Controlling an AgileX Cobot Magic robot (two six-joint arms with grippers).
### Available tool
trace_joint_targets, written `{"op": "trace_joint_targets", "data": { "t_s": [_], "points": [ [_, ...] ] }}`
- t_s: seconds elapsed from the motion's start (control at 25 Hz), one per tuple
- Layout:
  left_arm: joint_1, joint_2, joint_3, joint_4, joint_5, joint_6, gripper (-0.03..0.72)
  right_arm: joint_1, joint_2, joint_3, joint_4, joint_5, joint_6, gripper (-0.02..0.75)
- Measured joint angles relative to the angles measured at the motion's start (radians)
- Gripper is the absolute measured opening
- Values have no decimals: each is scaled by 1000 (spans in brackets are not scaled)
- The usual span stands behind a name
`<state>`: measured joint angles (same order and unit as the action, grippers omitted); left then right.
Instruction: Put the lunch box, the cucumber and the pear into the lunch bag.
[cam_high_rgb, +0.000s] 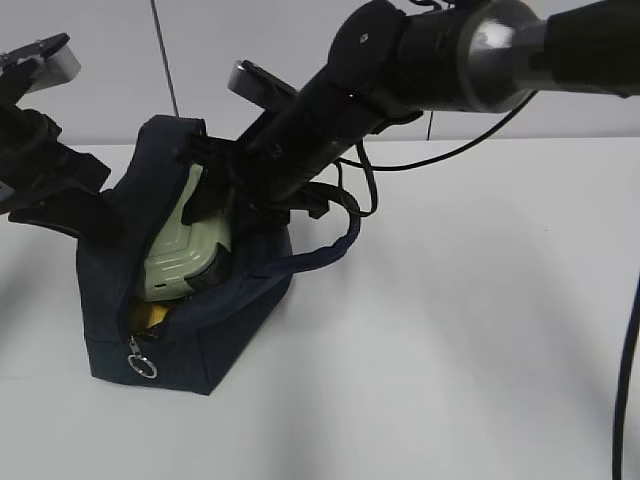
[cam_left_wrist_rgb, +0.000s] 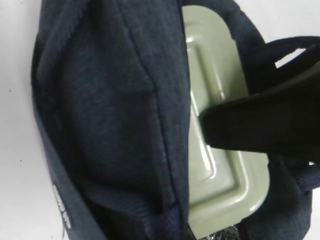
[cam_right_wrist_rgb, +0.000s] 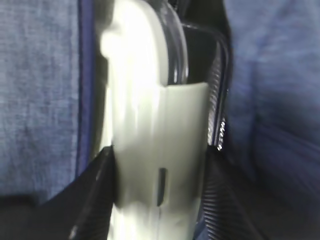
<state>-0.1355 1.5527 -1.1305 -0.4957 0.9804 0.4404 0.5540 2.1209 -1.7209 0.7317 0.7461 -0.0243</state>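
The navy lunch bag (cam_high_rgb: 240, 300) stands open on the white table. The lunch box (cam_high_rgb: 185, 255) stands on edge inside it, its sage-green lid facing out. My right gripper (cam_high_rgb: 212, 192) reaches down into the bag and is shut on the lunch box. In the right wrist view the black fingers (cam_right_wrist_rgb: 95, 195) clamp the box (cam_right_wrist_rgb: 155, 125) from both sides. The pear (cam_high_rgb: 150, 316) shows as a yellow patch low in the bag under the box. The cucumber is hidden. My left gripper (cam_high_rgb: 92, 215) holds the bag's left wall; the left wrist view shows fabric (cam_left_wrist_rgb: 110, 110) and lid (cam_left_wrist_rgb: 215, 65).
The zipper's metal ring pull (cam_high_rgb: 142, 365) hangs at the bag's front corner. One looped handle (cam_high_rgb: 330, 245) sticks out to the right. A black cable (cam_high_rgb: 625, 380) hangs at the right edge. The white table (cam_high_rgb: 480, 330) stretches right of the bag.
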Motion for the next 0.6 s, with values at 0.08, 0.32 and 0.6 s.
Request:
{"op": "trace_joint_targets", "data": {
  "t_s": [0.08, 0.32, 0.6],
  "points": [
    [0, 0, 0, 3, 0, 0, 1, 21, 20, -40, -32, 0, 15, 361],
    [0, 0, 0, 19, 8, 1, 1, 47, 54, -113, -87, 38, 24, 361],
    [0, 0, 0, 0, 7, 6, 1, 49, 66, -131, -141, 48, 38, 361]
  ]
}}
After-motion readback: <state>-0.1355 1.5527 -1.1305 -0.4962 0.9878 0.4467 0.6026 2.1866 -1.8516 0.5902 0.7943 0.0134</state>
